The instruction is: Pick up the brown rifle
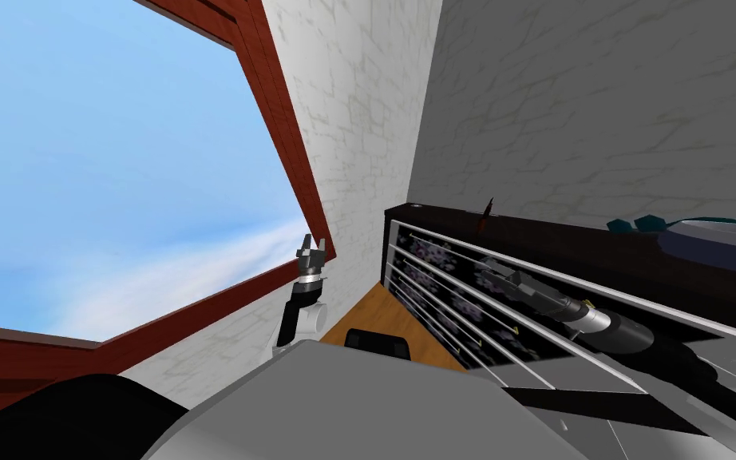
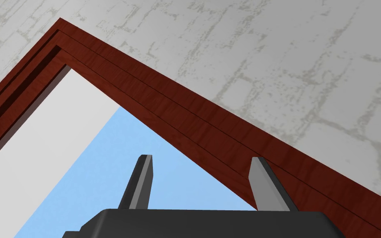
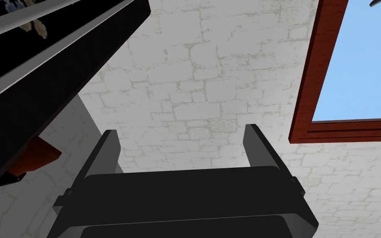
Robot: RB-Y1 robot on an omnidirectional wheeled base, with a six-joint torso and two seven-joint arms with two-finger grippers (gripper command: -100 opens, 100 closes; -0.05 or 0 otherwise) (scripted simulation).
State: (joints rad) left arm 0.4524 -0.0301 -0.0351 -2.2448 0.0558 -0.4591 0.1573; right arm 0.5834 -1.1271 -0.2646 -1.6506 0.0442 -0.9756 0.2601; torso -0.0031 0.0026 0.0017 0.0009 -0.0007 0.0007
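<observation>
A thin dark brown tip (image 1: 486, 209) pokes up over the top of a dark cabinet (image 1: 598, 247) against the grey wall; I cannot tell if it is the rifle. In the right wrist view a brown wooden piece (image 3: 34, 156) shows past the cabinet's (image 3: 41, 62) edge, beyond one of my fingers. My right gripper (image 3: 181, 138) is open and empty, facing the white brick wall. In the head view it (image 1: 492, 270) reaches in front of the cabinet's white rails. My left gripper (image 1: 310, 249) is raised by the window frame, its fingers (image 2: 144, 173) open and empty.
A red-brown window frame (image 1: 278, 120) runs along the left wall, with sky behind it. White rails (image 1: 438, 271) cross the cabinet's front. Teal objects (image 1: 638, 224) and a grey dish (image 1: 710, 239) sit on its top at the right. Orange-brown floor (image 1: 366, 315) shows in the corner.
</observation>
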